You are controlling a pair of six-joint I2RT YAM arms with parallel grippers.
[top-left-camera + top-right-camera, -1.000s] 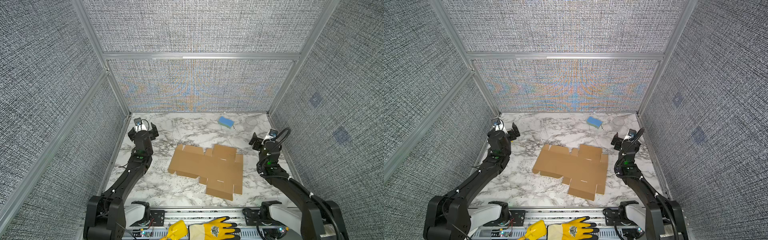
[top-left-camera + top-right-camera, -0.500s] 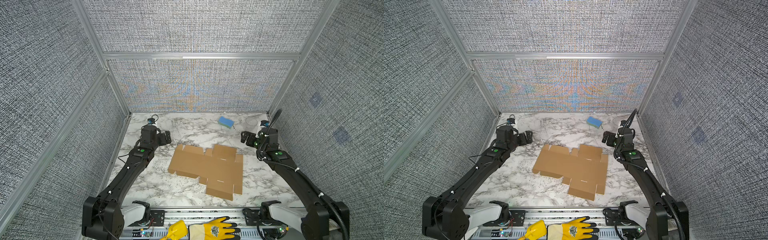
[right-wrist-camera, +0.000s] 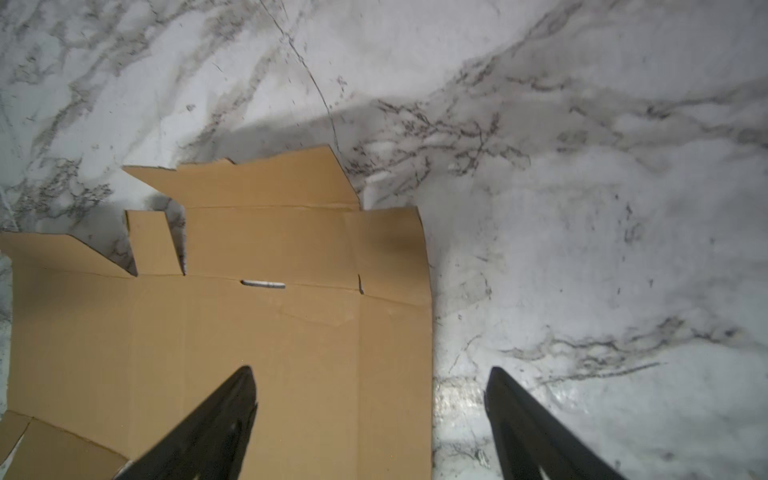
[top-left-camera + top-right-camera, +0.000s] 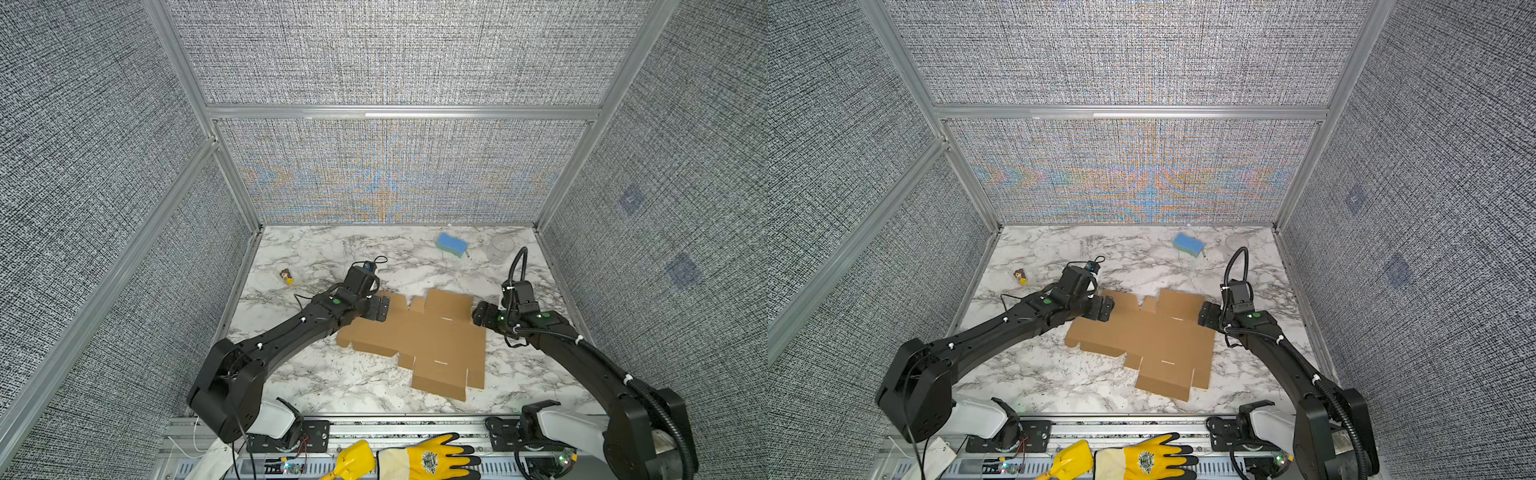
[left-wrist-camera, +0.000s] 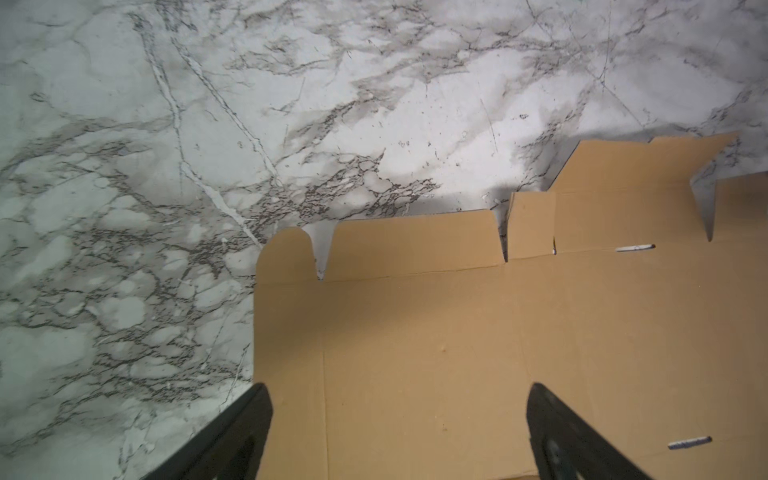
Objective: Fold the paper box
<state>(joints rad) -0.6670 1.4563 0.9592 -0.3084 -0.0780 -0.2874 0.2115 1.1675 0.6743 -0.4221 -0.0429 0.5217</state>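
The paper box [image 4: 419,336] lies flat and unfolded mid-table. Both claws gape: the left gripper [image 4: 377,308] is over its far-left corner and the right gripper [image 4: 478,317] straddles its far-right edge. Likely trouble: closing fingers skid the light sheet instead of lifting a flap. Compared with a second ago, both arms are in from the sides and the sheet is unshifted.

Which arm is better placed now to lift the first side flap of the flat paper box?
Probably the right arm: in its wrist view the open jaws straddle the side edge of the paper box, one over cardboard, one over the table. The jaws of the left arm sit mostly over the sheet itself.
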